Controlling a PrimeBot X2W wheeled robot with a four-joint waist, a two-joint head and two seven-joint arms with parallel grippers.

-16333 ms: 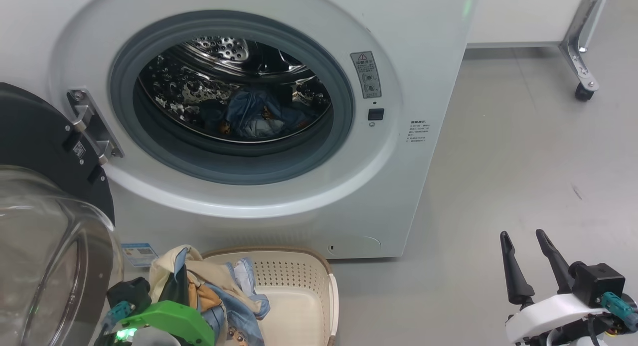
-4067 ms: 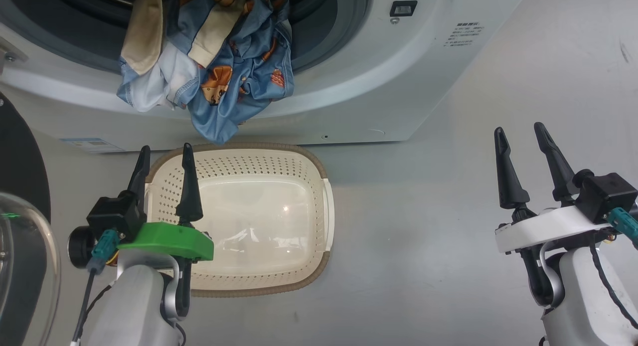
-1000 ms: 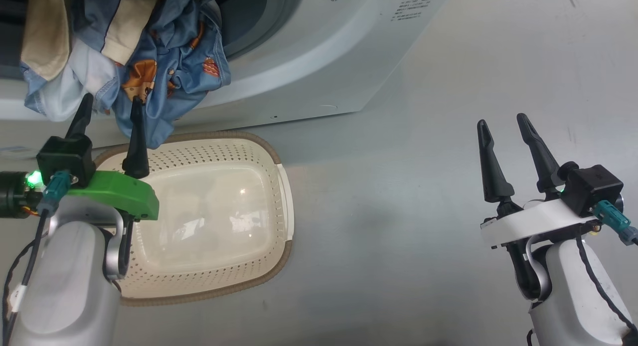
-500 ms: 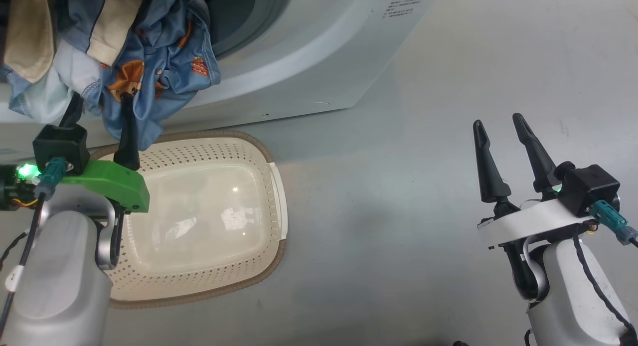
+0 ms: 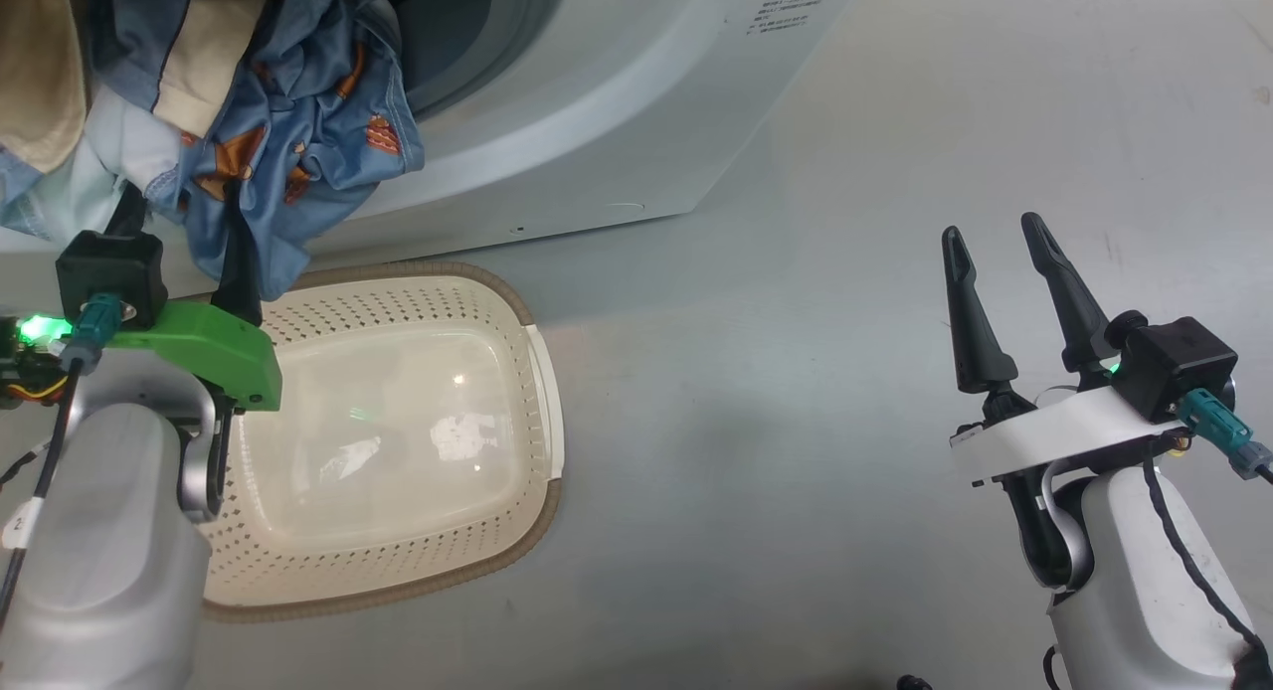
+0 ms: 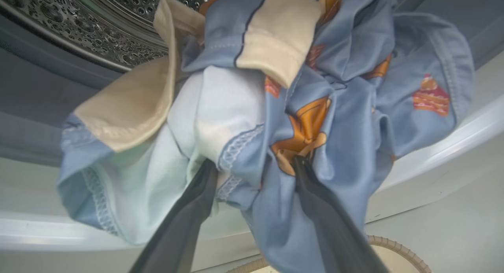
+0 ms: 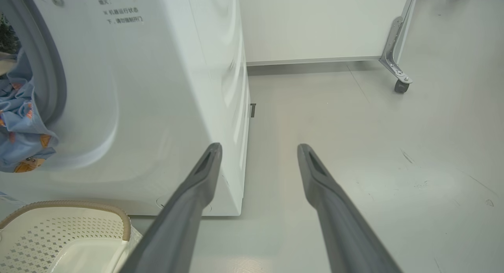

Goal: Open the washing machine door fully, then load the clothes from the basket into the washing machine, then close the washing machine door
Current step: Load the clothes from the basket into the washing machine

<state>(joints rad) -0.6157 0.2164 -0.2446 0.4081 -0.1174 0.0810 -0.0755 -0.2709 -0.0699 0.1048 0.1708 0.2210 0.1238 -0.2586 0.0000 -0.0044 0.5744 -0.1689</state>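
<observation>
Lab: washing machine (image 5: 597, 93), bare floor (image 5: 796, 372), wheeled partition (image 7: 323, 25)

Blue clothes (image 5: 298, 103), orange-brown figures; cream perforated basket (image 5: 517, 302), brown rim.

Bright, even light, glare spots inside the basket (image 5: 398, 471), and the clothes (image 6: 346, 147) up close look slightly soft.

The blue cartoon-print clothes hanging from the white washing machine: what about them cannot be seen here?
- Left wrist view: how deep the soft light-blue cartoon-print clothes reach into the perforated steel drum; the bundle hides it.
- Same view: left gripper tips, buried in folds.
- Head view: the bundle's top, cut by the edge.
</observation>
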